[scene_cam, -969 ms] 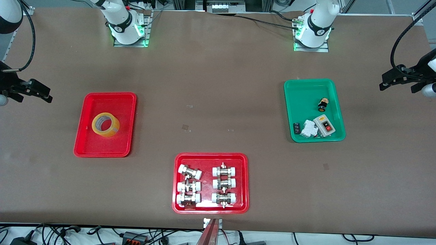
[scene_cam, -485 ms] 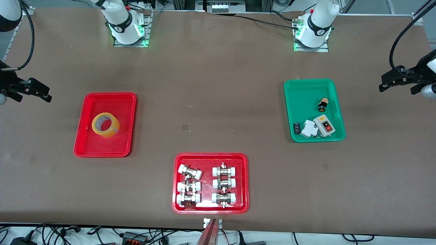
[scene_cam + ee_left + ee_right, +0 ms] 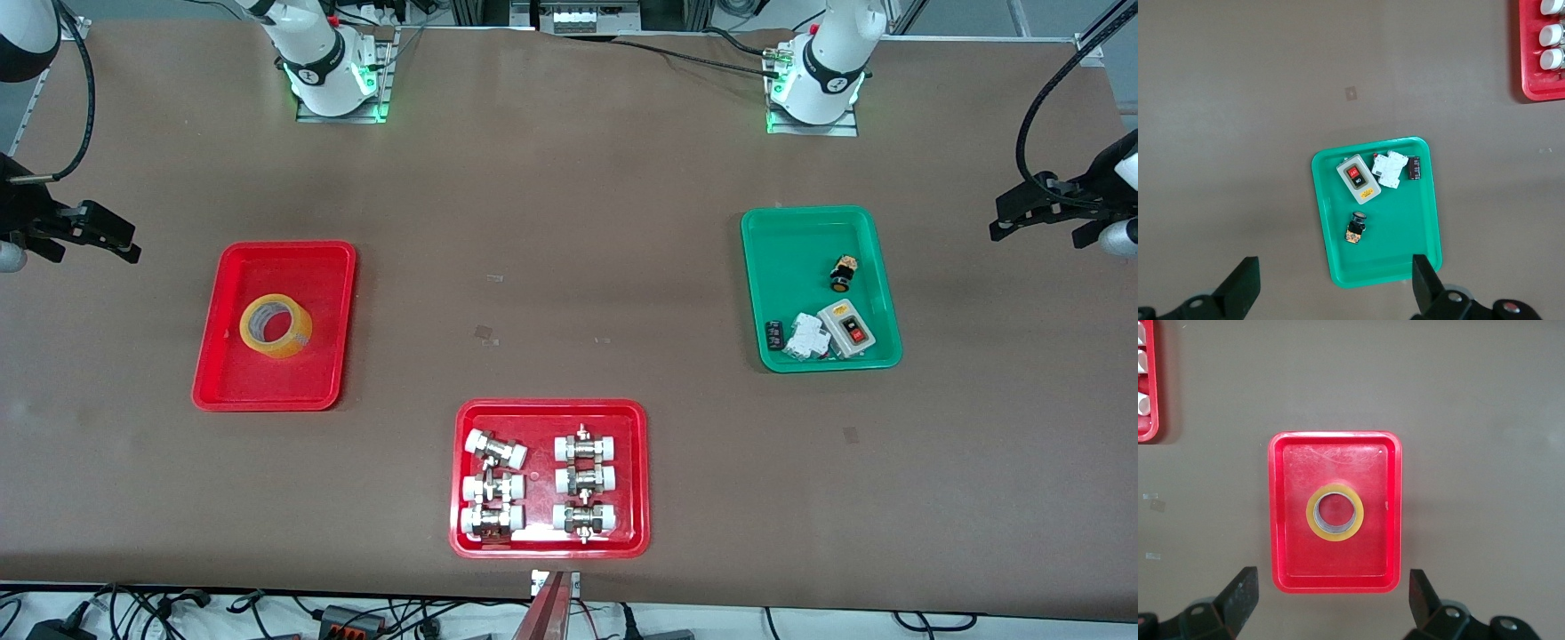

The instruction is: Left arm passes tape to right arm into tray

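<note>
Yellow tape [image 3: 276, 325] already lies in your plain red tray [image 3: 233, 391]; both claws, left [image 3: 1047, 210] and right [image 3: 83, 235], hang open and empty at the surface's [image 3: 569, 222] ends, so nothing looks left.

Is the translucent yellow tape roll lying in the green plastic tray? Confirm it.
No. The translucent yellow tape roll lies in the plain red rectangular tray toward the right arm's end of the table, not in the green plastic tray.

tape [image 3: 276, 325] lying in red tray [image 3: 233, 391], both pincers apparently open, high at table ends
</note>
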`<state>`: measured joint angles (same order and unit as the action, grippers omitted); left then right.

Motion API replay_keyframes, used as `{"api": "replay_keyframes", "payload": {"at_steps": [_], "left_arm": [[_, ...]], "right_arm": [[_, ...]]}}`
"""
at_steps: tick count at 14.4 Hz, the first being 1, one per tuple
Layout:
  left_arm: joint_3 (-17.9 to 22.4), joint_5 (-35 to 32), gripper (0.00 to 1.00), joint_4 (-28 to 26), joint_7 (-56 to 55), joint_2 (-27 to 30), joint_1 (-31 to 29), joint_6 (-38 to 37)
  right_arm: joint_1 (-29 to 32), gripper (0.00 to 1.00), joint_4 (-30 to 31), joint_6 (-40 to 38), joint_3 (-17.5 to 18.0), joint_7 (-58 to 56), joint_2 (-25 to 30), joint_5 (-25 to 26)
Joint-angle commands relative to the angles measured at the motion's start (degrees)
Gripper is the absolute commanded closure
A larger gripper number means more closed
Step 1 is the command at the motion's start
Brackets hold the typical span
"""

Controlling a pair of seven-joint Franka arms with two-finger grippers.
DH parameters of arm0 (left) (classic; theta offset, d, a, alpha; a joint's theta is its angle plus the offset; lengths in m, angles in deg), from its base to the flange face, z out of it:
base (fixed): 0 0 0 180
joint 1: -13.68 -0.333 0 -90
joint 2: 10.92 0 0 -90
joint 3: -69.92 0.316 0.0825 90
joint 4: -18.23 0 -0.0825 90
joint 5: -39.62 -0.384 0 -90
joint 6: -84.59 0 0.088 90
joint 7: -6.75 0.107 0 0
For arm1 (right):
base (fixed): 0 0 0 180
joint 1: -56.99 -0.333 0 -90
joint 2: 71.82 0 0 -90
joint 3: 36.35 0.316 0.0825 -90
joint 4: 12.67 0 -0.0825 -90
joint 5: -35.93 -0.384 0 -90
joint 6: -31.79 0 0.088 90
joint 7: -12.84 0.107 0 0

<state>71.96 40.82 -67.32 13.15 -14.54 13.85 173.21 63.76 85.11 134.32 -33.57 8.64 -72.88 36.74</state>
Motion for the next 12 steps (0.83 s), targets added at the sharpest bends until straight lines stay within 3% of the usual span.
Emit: {"api": "replay_keyframes", "payload": {"at_steps": [1, 5, 12], "left_arm": [[-0.3, -1.1, 0.0, 0.6, 1.7, -0.3, -0.1, 0.2], [-0.3, -0.8, 0.0, 0.5, 1.5, -0.3, -0.1, 0.3], [-0.3, -0.8, 0.0, 0.4, 1.7, -0.3, -0.2, 0.2]], "right_arm": [[-1.9, 0.0, -0.9, -1.2, -0.1, 1.4, 0.1, -0.5], [-5.8, 0.0, -0.7, -1.0, -4.8, 1.9, 0.0, -0.5], [-5.4, 0.0, -0.1, -1.7, -4.8, 1.5, 0.8, -0.4]]}}
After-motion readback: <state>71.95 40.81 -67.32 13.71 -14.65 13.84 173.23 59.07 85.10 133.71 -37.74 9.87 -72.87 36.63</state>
